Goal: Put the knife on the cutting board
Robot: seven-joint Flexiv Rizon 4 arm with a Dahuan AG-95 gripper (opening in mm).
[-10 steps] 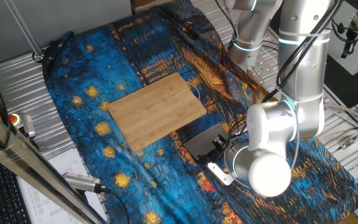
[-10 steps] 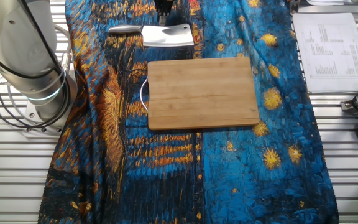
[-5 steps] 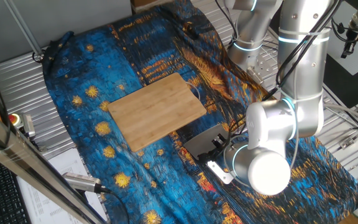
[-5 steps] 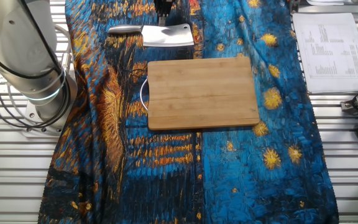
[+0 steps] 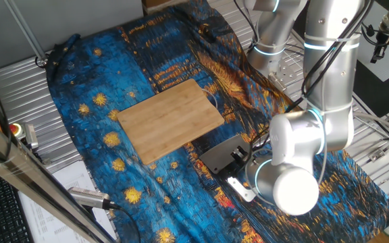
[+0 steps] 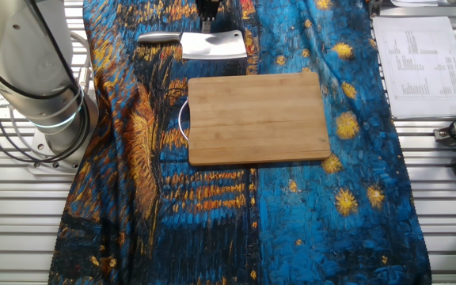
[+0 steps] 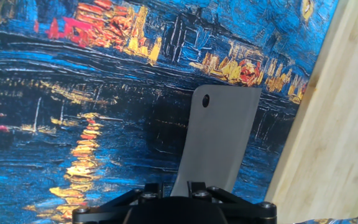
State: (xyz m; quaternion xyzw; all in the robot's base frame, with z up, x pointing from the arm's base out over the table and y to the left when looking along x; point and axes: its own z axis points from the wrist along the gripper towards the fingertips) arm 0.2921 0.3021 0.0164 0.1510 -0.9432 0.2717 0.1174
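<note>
The knife (image 6: 204, 44) lies flat on the painted blue-and-orange cloth (image 6: 212, 206) covering the desk, just beside the long edge of the cutting board (image 6: 258, 117) at the board's 12 o'clock in the other fixed view, blade toward 3 o'clock and shiny handle toward 9 o'clock. The gripper (image 6: 207, 9) is low over the knife near where handle meets blade; in the hand view its black body (image 7: 173, 204) fills the bottom edge with the grey blade (image 7: 219, 137) running out toward 12 o'clock and the board's pale edge (image 7: 328, 143) at 3 o'clock. Whether its fingers are spread or already pinching the knife cannot be told, though the tips show over the blade. The step in hand looks like the grasp itself, with the knife not yet off the cloth. Next would come a firm hold on the handle end, a lift clear of the cloth, and a short carry over the board's near edge to set the knife down flat
</note>
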